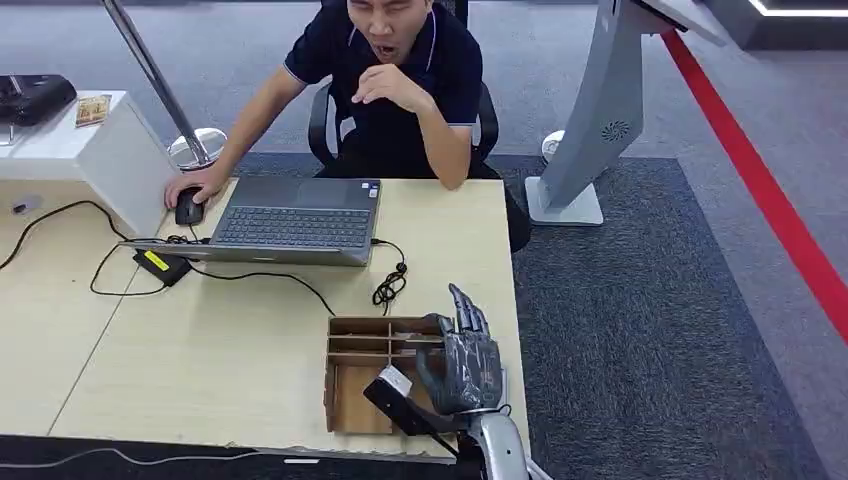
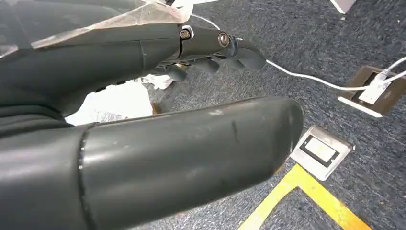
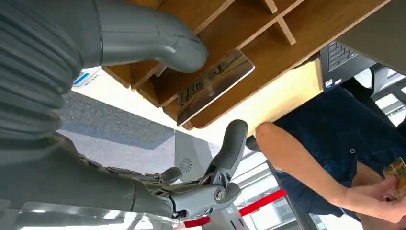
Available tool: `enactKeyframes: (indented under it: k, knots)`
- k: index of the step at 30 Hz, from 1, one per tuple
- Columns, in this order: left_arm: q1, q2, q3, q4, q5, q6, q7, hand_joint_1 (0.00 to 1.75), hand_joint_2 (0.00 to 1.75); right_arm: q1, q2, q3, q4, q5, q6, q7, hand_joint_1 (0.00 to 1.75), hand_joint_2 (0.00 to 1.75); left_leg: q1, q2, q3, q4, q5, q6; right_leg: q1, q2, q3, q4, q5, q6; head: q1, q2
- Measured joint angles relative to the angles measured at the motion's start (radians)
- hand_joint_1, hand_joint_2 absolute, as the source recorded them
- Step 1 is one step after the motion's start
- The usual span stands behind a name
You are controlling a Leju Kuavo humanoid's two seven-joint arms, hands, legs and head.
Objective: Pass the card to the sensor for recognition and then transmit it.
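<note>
Card (image 3: 215,84) standing tilted in a slot of a wooden tray (image 1: 328,385) at the near right corner of the desk (image 1: 230,340); its brown printed face carries writing too blurred to read. The right robot hand (image 1: 465,360) hovers over the tray, spread wide and holding nothing, its thumb just above the card. A black unit at that wrist bears one white label, unreadable.

The left robot hand (image 2: 119,52) hangs over grey carpet, thumb apart from the fingers and nothing in its grasp. Below it are two floor sockets (image 2: 321,151), a white cable and a strip of yellow tape (image 2: 306,187).

Further back on the desk sit one open grey laptop (image 1: 295,218), one black adapter (image 1: 160,265) with a yellow label, and one black mouse (image 1: 188,208). A seated person (image 1: 400,70) in a dark polo shirt rests one hand on the mouse; the right wrist view shows the other hand (image 3: 378,203) holding a second card (image 3: 396,170).

At far left stands a white box (image 1: 100,150). At far right are a grey stand (image 1: 590,120) and a red floor line (image 1: 760,180)
</note>
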Motion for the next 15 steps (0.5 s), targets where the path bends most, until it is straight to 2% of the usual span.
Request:
enactKeyframes:
  k: [6,7,9,10,12,15]
  knots:
    - [0.0,0.0,0.0,0.0,0.0,0.0,0.0,0.0,0.0,0.0,0.0,0.0,0.0,0.0,0.0,0.0,0.77,1.75,0.0,0.0,0.0,0.0,0.0,0.0,0.0,0.0,0.0,0.0,0.0,0.0,0.0,0.0]
    - [0.0,0.0,0.0,0.0,0.0,0.0,0.0,0.0,0.0,0.0,0.0,0.0,0.0,0.0,0.0,0.0,0.86,1.75,0.0,0.0,0.0,0.0,0.0,0.0,0.0,0.0,0.0,0.0,0.0,0.0,0.0,0.0]
    - [0.0,0.0,0.0,0.0,-0.002,0.0,0.0,0.0,0.0,0.0,0.0,0.0,0.0,0.0,0.0,0.0,0.87,1.75,0.0,0.0,0.0,0.0,0.0,0.0,0.0,0.0,0.0,0.0,0.0,0.0,0.0,0.0]
    - [0.0,0.0,0.0,0.0,-0.002,0.0,0.0,0.0,0.0,0.0,0.0,0.0,0.0,-0.001,0.0,0.0,1.1,1.75,0.0,0.0,0.0,0.0,0.0,0.0,0.0,0.0,0.0,0.0,0.0,0.0,0.0,0.0]
    - [-0.001,0.0,0.0,0.0,-0.002,0.0,0.0,0.0,0.0,0.0,0.0,0.0,0.0,-0.001,0.0,0.0,1.34,1.75,0.0,0.0,0.0,0.0,0.0,0.0,0.0,0.0,0.0,0.0,0.0,0.0,0.0,0.0]
    - [-0.001,0.0,0.0,0.0,-0.002,-0.002,0.0,0.0,0.0,0.0,0.0,0.0,0.0,-0.001,-0.001,0.0,1.43,1.75,0.0,0.0,0.0,0.0,0.0,0.0,0.0,0.0,0.0,0.0,0.0,0.0,0.0,0.0]
